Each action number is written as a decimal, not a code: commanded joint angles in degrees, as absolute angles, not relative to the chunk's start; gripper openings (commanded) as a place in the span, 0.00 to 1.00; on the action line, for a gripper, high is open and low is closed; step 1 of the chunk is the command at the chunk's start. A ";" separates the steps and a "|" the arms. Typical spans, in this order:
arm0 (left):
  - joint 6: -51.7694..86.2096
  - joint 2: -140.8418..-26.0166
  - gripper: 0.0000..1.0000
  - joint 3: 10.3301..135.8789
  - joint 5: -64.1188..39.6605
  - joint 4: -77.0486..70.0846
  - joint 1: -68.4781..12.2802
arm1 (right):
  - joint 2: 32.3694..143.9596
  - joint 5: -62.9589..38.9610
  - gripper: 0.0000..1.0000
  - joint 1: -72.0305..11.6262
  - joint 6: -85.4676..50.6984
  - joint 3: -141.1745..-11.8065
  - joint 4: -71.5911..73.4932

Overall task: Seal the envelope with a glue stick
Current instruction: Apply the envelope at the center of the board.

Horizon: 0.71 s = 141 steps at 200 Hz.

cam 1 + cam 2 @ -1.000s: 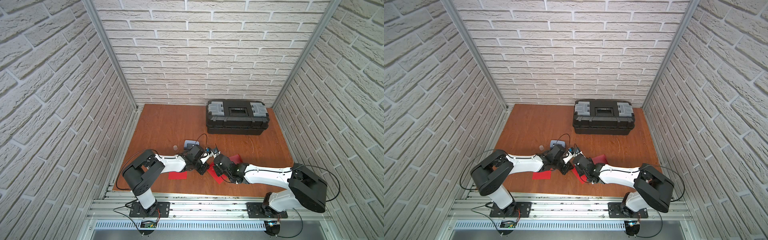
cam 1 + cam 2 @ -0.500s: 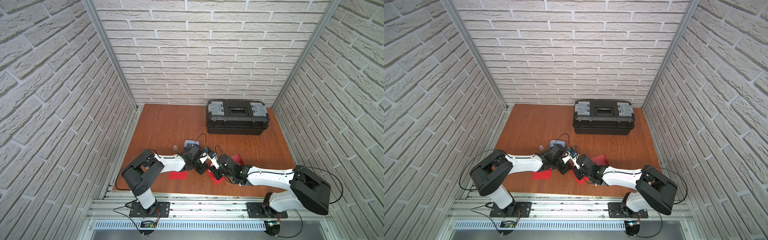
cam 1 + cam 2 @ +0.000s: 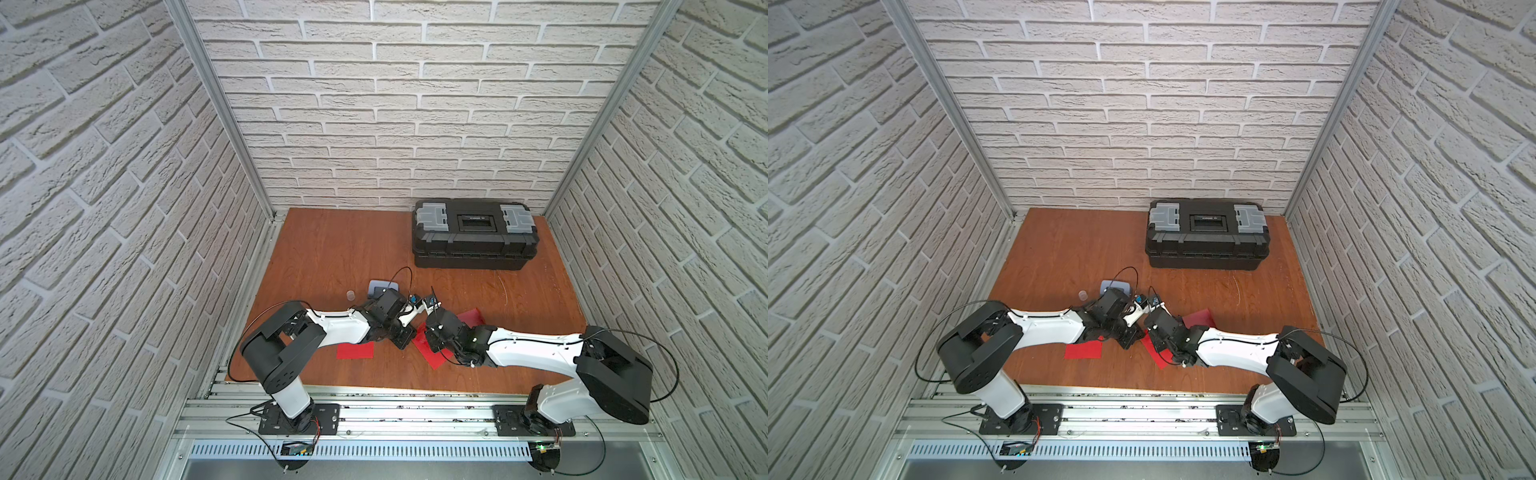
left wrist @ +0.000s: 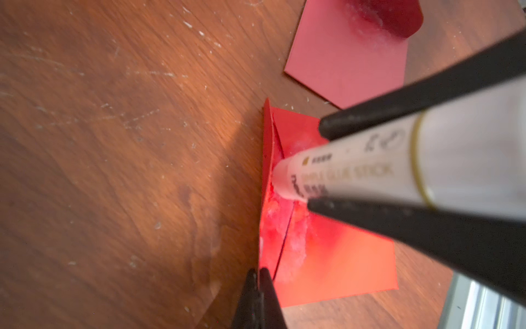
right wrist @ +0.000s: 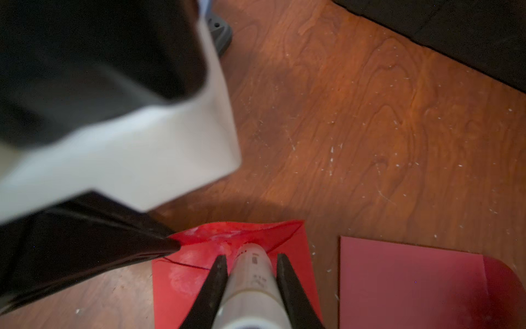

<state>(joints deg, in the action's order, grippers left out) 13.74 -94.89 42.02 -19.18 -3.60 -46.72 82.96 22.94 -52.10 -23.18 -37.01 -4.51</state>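
R gripper (image 5: 251, 257) clamps white cylindrical glue stick (image 5: 250, 282) betw. both fingers; stick tip touches red paper envelope (image 5: 296, 247). L gripper (image 4: 257, 273), at envelope's 9 o'clock seen from above, is closed, pinching raised flap (image 4: 268, 148).

Black plastic toolbox (image 3: 473, 237) back right on brown wooden tabletop (image 3: 332, 249), grey-blue hole punch (image 3: 384, 286) left of centre, small translucent cap (image 3: 350, 295) just left of it, bright red paper envelope (image 4: 341, 262) front centre, white glue stick (image 4: 355, 173) tip on it
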 commanded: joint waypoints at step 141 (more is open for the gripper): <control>12.46 -92.17 0.00 40.89 -18.24 0.36 -45.35 | 81.52 12.99 0.03 -51.39 -19.81 -31.11 -8.79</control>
<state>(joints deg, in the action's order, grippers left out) 13.50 -94.26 42.02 -19.33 -0.95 -45.93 81.34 7.27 -51.13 -16.45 -32.60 5.10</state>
